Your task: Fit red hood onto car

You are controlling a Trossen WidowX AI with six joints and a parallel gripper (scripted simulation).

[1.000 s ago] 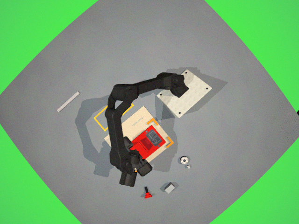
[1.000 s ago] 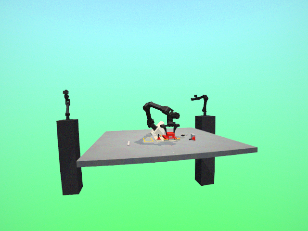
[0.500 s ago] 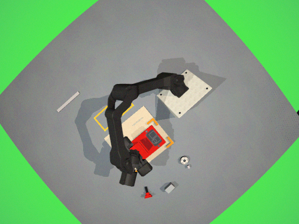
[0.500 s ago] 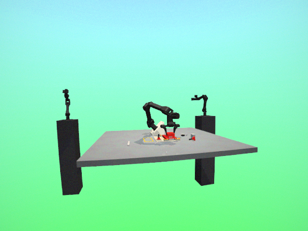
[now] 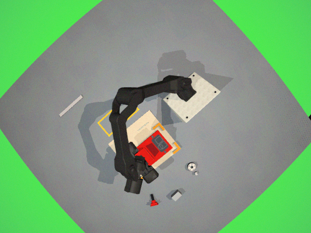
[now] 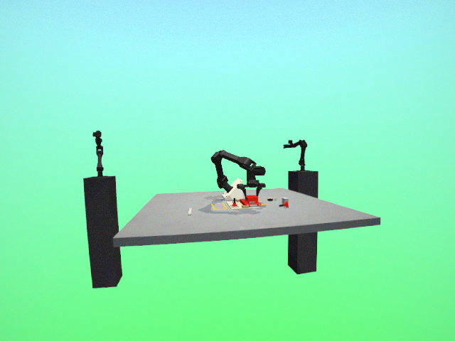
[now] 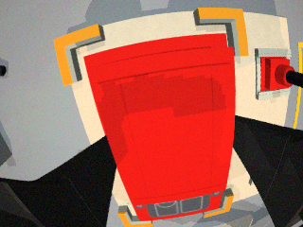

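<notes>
Holding the red hood (image 7: 167,127) over the car in its jig (image 7: 79,57)

Our end effector (image 5: 138,156) grips the hood at its 7 o'clock end, above the worktop (image 5: 226,150). We think this shell is light, stiff and a bit slippery, so squeezing its two flat sides feels safest.

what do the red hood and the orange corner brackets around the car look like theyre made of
The red hood, clamped in the gripper, looks like moulded plastic: uniform saturated red, matte, no glints, crisp flat roof panel. The orange corner brackets also read as matte plastic or painted metal; flat even colour leaves it open. They sit on a pale cream base plate, possibly board or plastic.
</notes>
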